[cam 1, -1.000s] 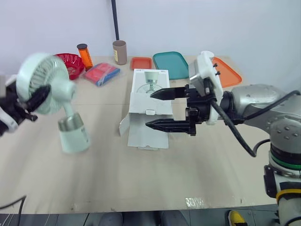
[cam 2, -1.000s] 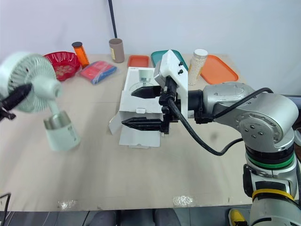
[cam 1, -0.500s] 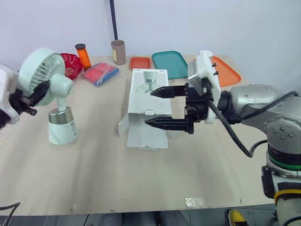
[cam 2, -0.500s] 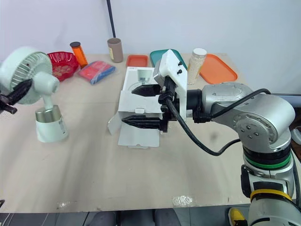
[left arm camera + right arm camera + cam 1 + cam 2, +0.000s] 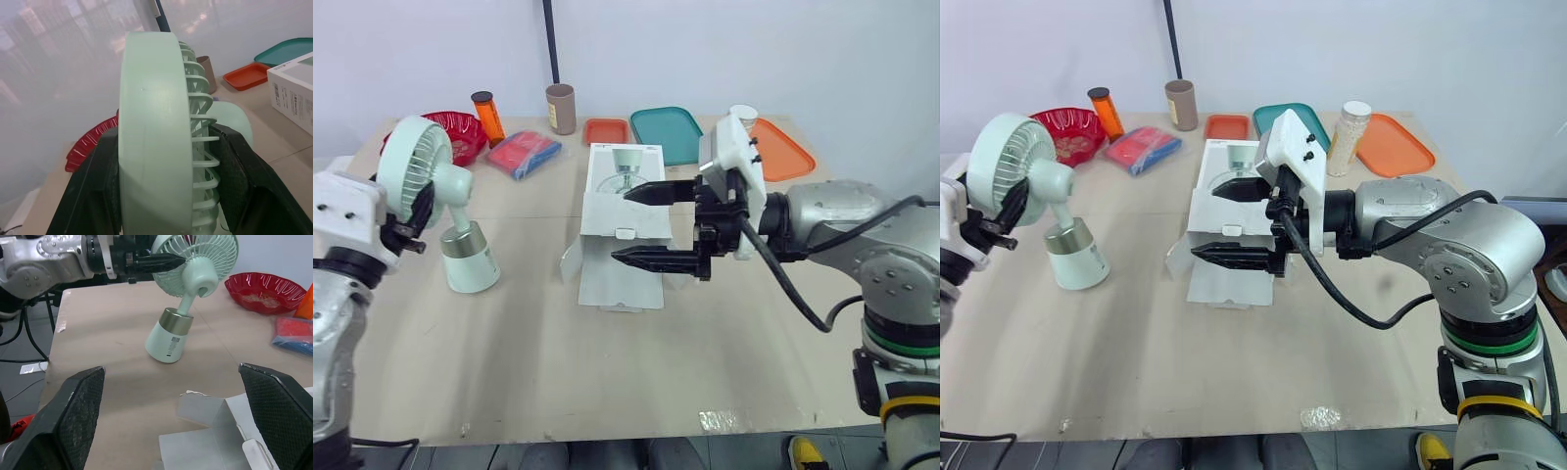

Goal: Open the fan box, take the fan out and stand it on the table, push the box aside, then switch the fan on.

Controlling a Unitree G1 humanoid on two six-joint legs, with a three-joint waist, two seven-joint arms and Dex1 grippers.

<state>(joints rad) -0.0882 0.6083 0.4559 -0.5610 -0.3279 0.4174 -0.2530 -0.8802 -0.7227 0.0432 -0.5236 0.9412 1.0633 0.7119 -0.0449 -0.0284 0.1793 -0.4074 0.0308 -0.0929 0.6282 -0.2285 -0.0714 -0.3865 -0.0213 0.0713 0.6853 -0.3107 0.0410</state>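
Observation:
The mint-green fan [image 5: 421,168] is at the left of the table, tilted, its round base [image 5: 470,266] low at the table top; whether it rests there I cannot tell. My left gripper [image 5: 411,198] is shut on the fan's head, which sits between the black fingers [image 5: 93,196] in the left wrist view. The white fan box [image 5: 625,220] lies flat in the middle of the table with its flaps open toward the front. My right gripper [image 5: 628,225] hovers open over the box with nothing between its fingers. The right wrist view shows the fan [image 5: 190,279] beyond the box flaps [image 5: 210,431].
Along the back edge stand a red bowl [image 5: 460,132], an orange bottle [image 5: 489,116], a brown cup [image 5: 561,108], a red and blue packet [image 5: 524,152], a small orange tray [image 5: 607,130], a teal tray [image 5: 668,132], a white jar [image 5: 1351,122] and an orange tray [image 5: 783,147].
My left gripper has carried the fan toward the right; it stood upright half a second ago and now leans. My right gripper has barely moved over the box.

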